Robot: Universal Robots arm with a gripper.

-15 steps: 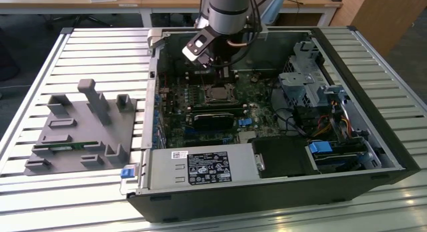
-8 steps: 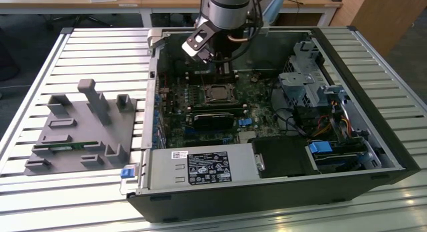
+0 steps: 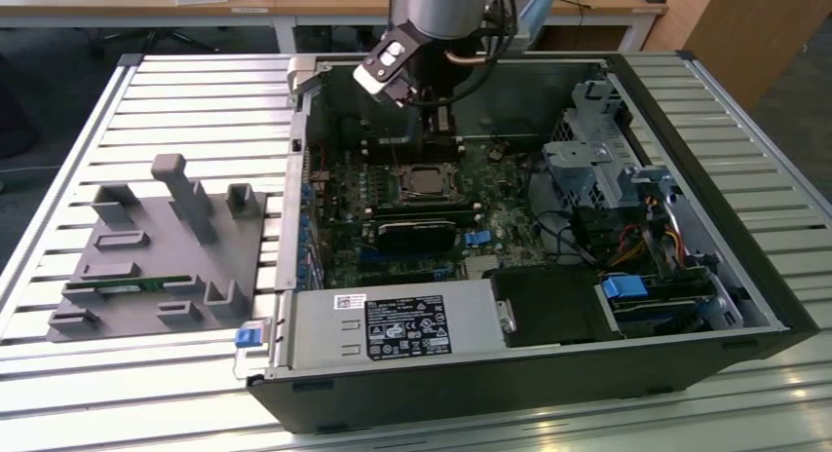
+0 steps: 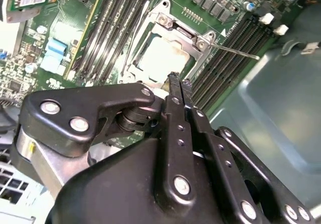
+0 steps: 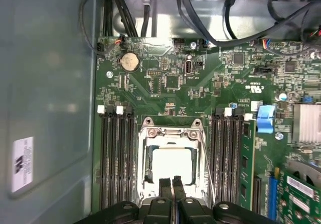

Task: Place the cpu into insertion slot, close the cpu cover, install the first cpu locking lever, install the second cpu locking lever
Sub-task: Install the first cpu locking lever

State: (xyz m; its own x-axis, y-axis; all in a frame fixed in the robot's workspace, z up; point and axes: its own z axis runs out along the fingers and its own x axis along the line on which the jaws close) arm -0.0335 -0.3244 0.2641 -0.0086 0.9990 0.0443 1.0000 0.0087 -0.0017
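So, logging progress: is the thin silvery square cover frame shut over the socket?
Shut: in the first wrist view the thin silvery square cover frame lies flat, the dull grey square chip showing through its window.

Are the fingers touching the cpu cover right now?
Cannot tell. In both wrist views the fingers overlap the near edge of the cpu cover, with no contact or gap plainly visible.

One cpu (image 5: 172, 164), one cpu cover (image 5: 172, 133), one claw (image 5: 171, 180), one coin cell (image 5: 129, 61), two banks of memory slots (image 5: 116, 156), one computer case (image 3: 520, 386), one grey fixture block (image 3: 136, 272).
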